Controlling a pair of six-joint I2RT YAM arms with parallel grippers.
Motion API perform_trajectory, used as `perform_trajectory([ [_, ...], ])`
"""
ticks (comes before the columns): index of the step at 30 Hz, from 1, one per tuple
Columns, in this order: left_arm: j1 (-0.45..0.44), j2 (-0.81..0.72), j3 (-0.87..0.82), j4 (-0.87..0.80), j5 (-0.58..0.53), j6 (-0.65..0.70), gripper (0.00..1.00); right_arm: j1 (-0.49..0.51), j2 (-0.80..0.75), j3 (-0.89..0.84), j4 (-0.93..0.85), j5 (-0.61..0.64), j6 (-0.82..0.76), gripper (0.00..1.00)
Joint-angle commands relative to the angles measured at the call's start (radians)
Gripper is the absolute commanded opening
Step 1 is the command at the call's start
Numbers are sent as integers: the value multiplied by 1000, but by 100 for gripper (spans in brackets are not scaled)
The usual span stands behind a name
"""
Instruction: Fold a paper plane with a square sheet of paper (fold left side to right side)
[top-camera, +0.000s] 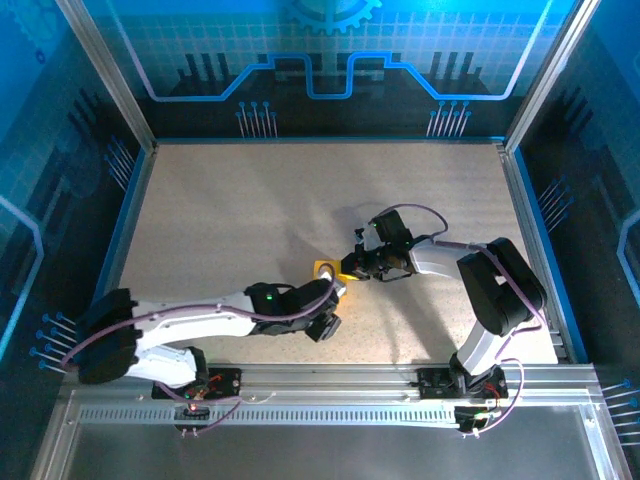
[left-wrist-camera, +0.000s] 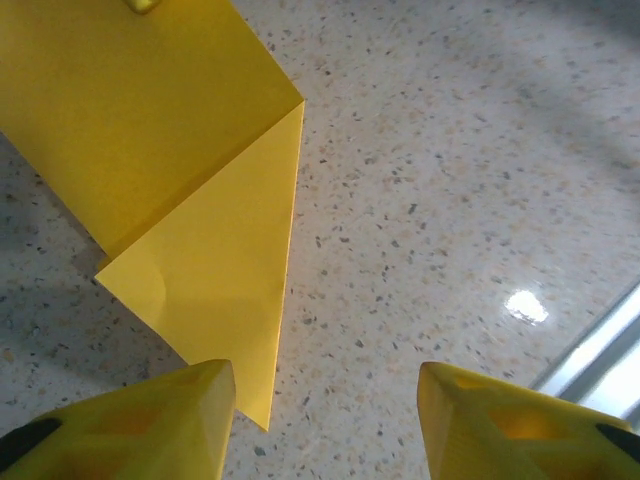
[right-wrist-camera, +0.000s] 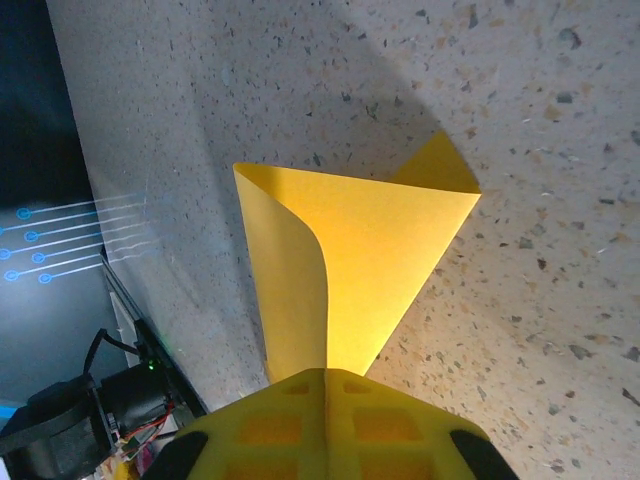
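Note:
The square sheet of paper is yellow-orange and folded into a creased, pointed shape, with one layer curling up. My right gripper is shut on its narrow end and holds it partly off the table. In the top view the sheet of paper lies at the table's middle, with the right gripper just right of it. My left gripper stands open beside the paper's pointed tip. Its left finger sits just beside that tip and its right finger is over bare table. In the top view the left gripper is just below the paper.
The speckled table is ringed by a metal frame and blue-lit walls. A metal rail runs along the near edge, and it also shows at the right of the left wrist view. Cables and the left arm's base lie beyond the right gripper.

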Motion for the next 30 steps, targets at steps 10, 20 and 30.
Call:
perform_trajectory([
  [10, -68, 323, 245, -254, -296, -94, 50, -1, 31, 34, -40, 6, 10, 6],
  [20, -79, 451, 310, -303, -341, -126, 43, 1, 48, 38, -38, 5, 12, 6],
  [30, -78, 495, 307, -299, -357, -142, 32, 2, 54, 40, -35, -1, 14, 6],
])
